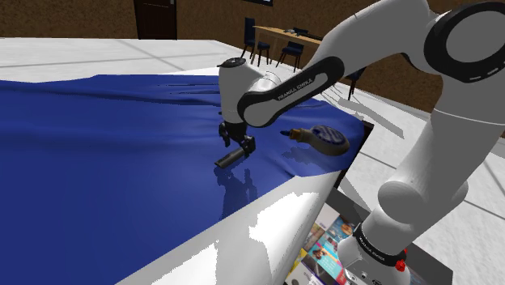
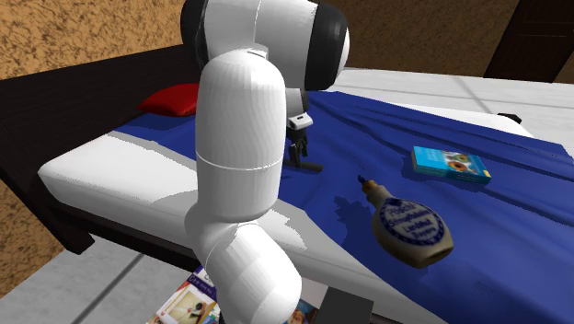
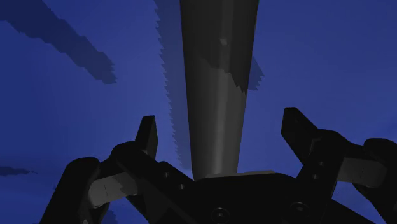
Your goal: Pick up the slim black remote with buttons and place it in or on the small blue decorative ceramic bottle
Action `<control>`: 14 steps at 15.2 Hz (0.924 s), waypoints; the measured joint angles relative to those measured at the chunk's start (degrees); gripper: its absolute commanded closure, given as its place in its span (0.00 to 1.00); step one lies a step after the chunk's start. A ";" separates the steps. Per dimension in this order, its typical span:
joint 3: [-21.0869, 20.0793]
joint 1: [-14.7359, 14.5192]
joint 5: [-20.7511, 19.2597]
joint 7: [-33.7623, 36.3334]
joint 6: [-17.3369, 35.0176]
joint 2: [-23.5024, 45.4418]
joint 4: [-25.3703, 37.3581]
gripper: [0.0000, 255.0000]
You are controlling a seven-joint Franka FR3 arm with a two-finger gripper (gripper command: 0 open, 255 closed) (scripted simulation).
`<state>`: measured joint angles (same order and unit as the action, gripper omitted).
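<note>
White lettering on the arm (image 1: 282,91) is small but reads FRANKA EMIKA. The bottle (image 2: 411,225), at seven o'clock from the book (image 2: 450,163), bears illegible script on its blue label.

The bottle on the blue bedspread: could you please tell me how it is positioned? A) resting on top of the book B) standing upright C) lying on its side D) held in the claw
C: the bottle lies on its side on the blue bedspread, apart from the book.
</note>
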<state>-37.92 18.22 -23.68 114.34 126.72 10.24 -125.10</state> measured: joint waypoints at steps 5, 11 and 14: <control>0.31 0.00 -0.80 0.51 0.96 0.63 -0.52 0.00; 0.29 0.02 -0.84 0.53 1.84 0.38 -0.23 1.00; 0.26 0.00 -0.92 0.41 1.41 0.48 -0.06 1.00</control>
<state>-37.67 18.22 -24.60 114.75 128.12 10.72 -125.15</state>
